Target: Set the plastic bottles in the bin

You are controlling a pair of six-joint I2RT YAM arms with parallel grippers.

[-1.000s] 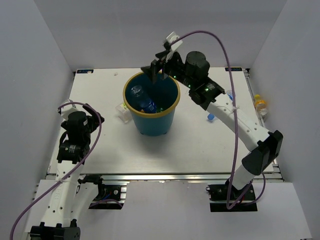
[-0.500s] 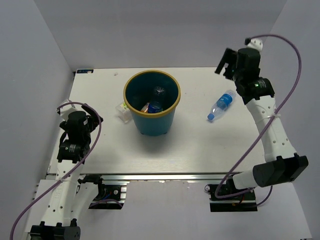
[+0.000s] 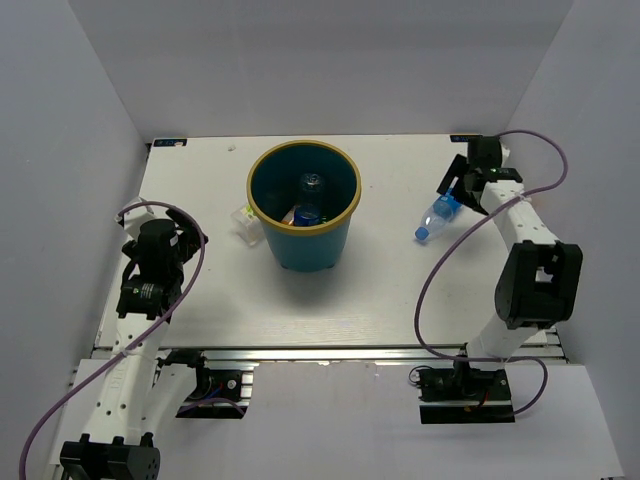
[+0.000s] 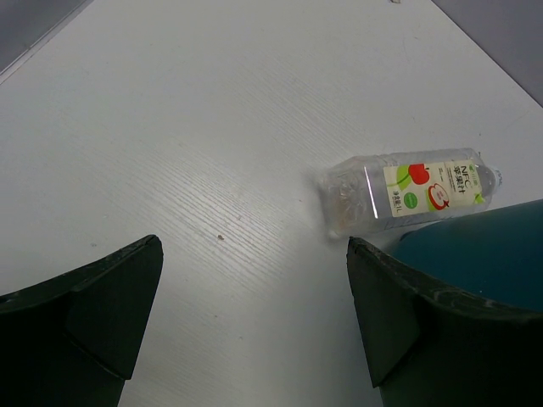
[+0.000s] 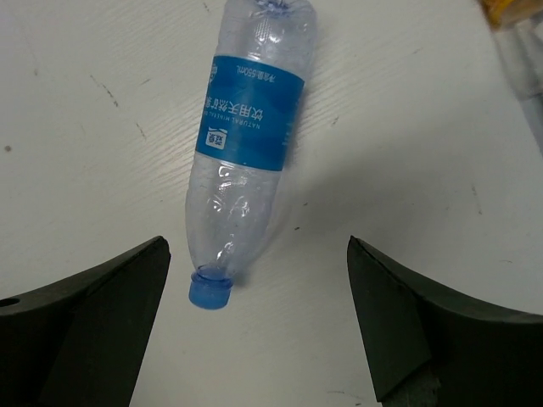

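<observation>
A clear bottle (image 5: pixel 246 153), blue-labelled and blue-capped, is seen lying at 3 o'clock from the teal bin (image 3: pixel 300 252), beneath the right gripper (image 5: pixel 254 246), whose jaws, like those of the left gripper (image 4: pixel 254 254), are spread apart, empty.

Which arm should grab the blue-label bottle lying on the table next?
Right. Its open tool hovers directly over the blue-label bottle; the left tool is across the table, beyond the bin.
</observation>
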